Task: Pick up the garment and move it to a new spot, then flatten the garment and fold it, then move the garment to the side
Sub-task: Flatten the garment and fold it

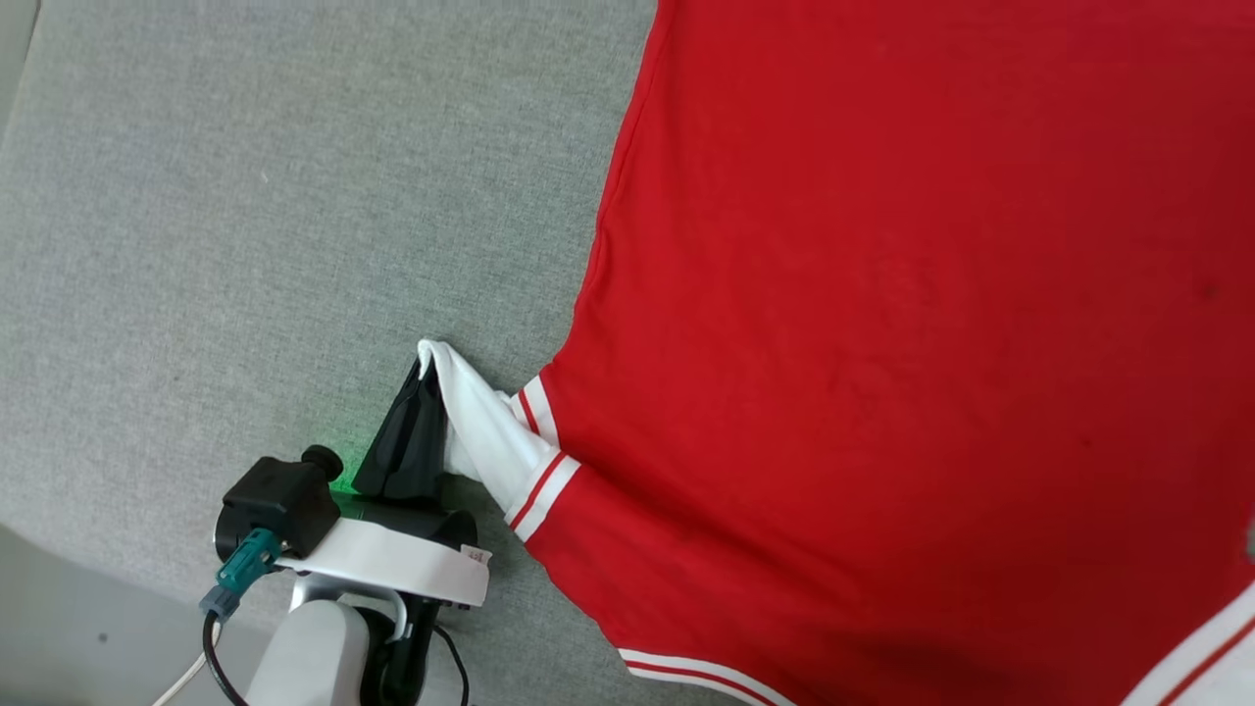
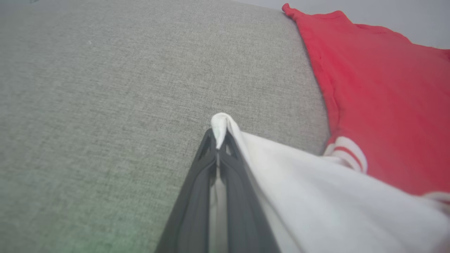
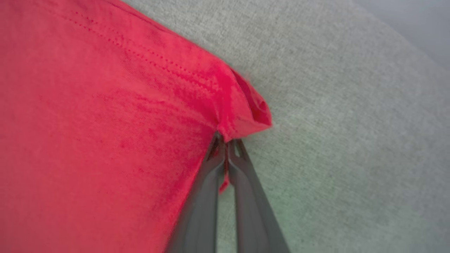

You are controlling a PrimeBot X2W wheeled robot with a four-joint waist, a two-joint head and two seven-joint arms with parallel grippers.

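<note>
The garment, a red shirt with white striped sleeves, lies spread over the right of the grey cushion. My left gripper is shut on the tip of its white sleeve at the shirt's left edge. In the left wrist view the left gripper pinches that white sleeve, with the garment's red body to the right. In the right wrist view my right gripper is shut on a bunched red corner of the garment, whose cloth fills the left.
The grey fabric cushion stretches left of the shirt. Its front edge runs along the lower left, with pale floor beyond. In the right wrist view the grey cushion lies right of the held corner.
</note>
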